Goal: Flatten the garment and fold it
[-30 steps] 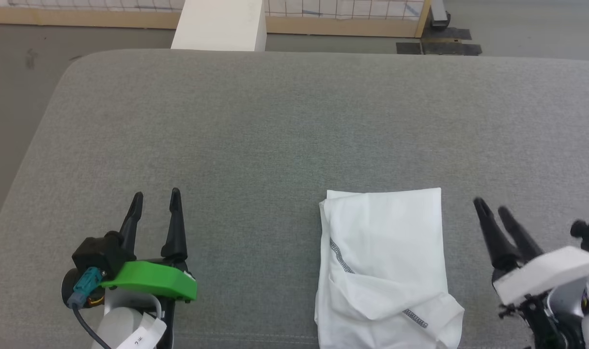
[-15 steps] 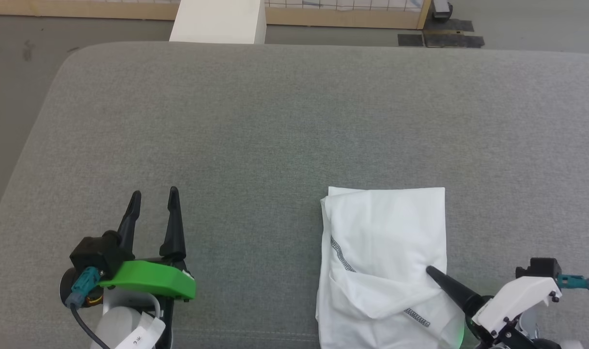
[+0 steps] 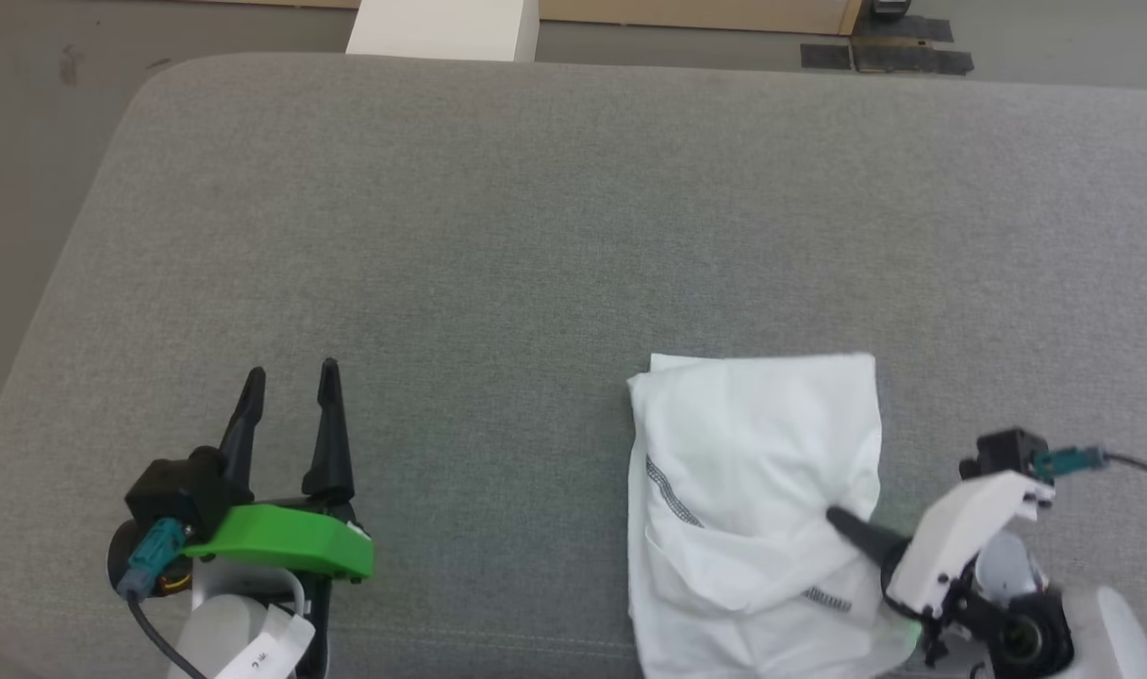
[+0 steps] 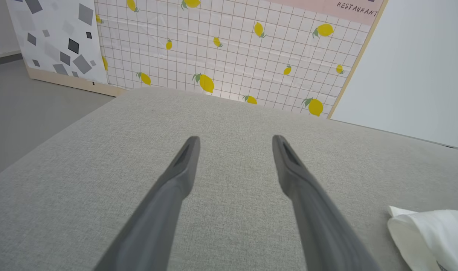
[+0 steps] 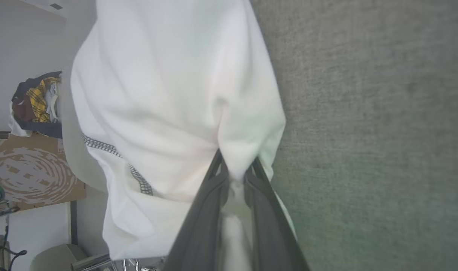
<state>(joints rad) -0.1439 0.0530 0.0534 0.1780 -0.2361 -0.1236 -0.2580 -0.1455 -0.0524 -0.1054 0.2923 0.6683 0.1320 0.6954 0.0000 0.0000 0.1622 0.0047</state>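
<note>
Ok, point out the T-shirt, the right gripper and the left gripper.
T-shirt (image 3: 762, 424), head view, flat upper panel.
right gripper (image 5: 236, 159), right wrist view, midway between fingertips.
left gripper (image 4: 234, 138), left wrist view, midway between fingertips.

You're working on a wide grey fabric cushion (image 3: 536, 236) with a rounded far corner. One folded white garment (image 3: 753, 443) lies on it, touching the tips of your right gripper (image 3: 833, 517) and well to the right of your left gripper (image 3: 290, 370).
</note>
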